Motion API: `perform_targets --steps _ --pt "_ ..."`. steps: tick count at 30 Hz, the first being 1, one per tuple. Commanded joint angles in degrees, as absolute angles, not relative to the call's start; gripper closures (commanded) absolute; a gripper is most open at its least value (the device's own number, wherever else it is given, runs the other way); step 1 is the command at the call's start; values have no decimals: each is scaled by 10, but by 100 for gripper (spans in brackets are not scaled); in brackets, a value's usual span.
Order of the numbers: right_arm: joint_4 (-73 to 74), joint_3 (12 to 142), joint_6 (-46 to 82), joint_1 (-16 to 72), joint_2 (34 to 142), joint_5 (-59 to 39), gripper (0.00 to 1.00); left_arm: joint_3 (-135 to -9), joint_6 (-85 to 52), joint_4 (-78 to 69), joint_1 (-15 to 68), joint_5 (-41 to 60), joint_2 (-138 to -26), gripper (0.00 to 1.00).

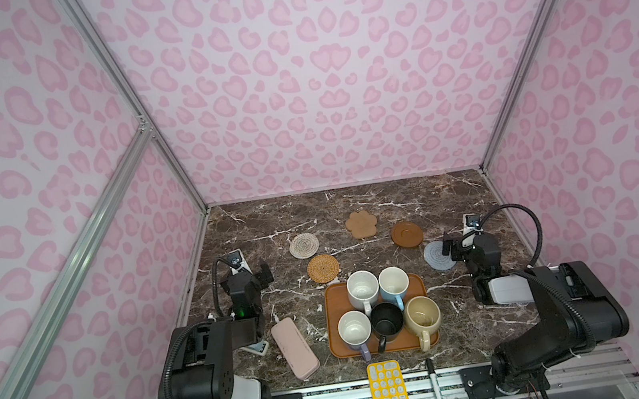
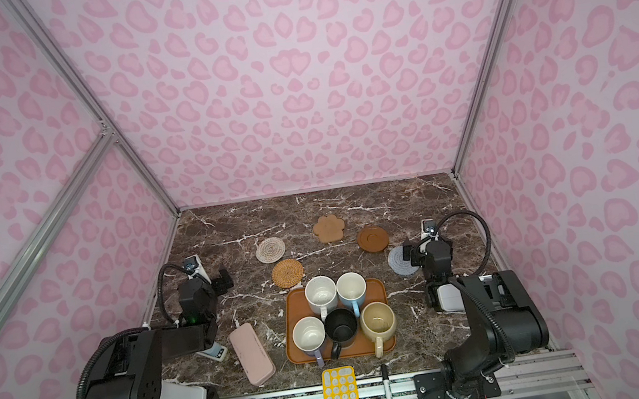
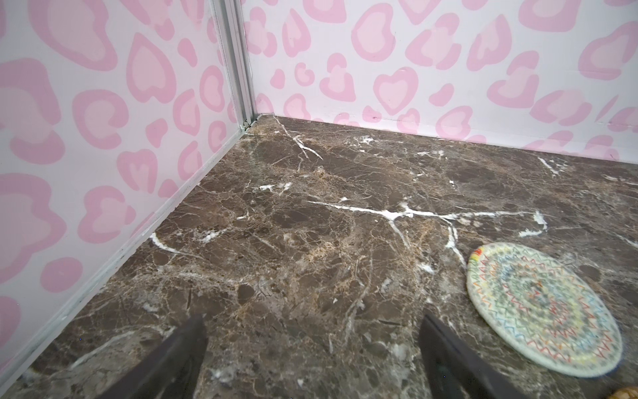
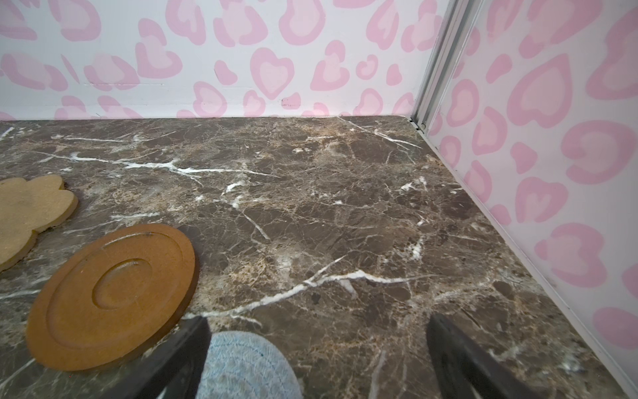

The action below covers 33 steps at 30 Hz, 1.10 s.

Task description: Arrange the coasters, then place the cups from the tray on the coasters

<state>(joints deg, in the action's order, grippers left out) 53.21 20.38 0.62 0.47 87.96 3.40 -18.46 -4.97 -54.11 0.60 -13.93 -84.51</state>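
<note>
Five handled ceramic cups [image 1: 386, 317] are standing on the orange-brown rounded-rectangle tray [image 1: 340, 351] at the front of the brown marble desk [image 1: 270, 223]; five flat coasters [image 1: 323, 268] are lying in an arc behind it; the left pincer [image 3: 310, 321] and the right pincer [image 4: 316, 323] are gaping wide, holding nothing.

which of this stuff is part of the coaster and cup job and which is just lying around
Part of the job:
white woven coaster, tan rattan coaster, cork paw coaster, dark wooden disc coaster, grey-blue crocheted coaster, speckled white mug, light blue mug, lavender mug, black mug, cream-yellow mug, orange-brown tray

Just lying about:
pink oblong case, yellow calculator, marker pen
</note>
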Motion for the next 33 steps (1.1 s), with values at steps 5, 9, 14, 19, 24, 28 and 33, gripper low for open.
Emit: perform_targets --steps 5,9,14,19,24,28,33 --pt "535 205 6 5 881 36 0 -184 -47 -566 6 -137 -841 3" --pt "535 205 6 5 881 36 0 -183 -47 -566 6 -137 -841 3" --pt "535 205 7 5 882 36 0 -184 -47 -566 6 -137 -841 3" --pt "535 205 7 5 882 36 0 -183 -47 -566 6 -137 -841 3" --pt "535 205 8 5 882 36 0 -183 -47 -567 6 -136 -840 3" --pt "537 202 11 4 878 36 0 -190 -44 -549 6 -126 -833 3" --pt "513 198 14 3 838 37 0 -247 -34 -414 6 -110 -787 1"
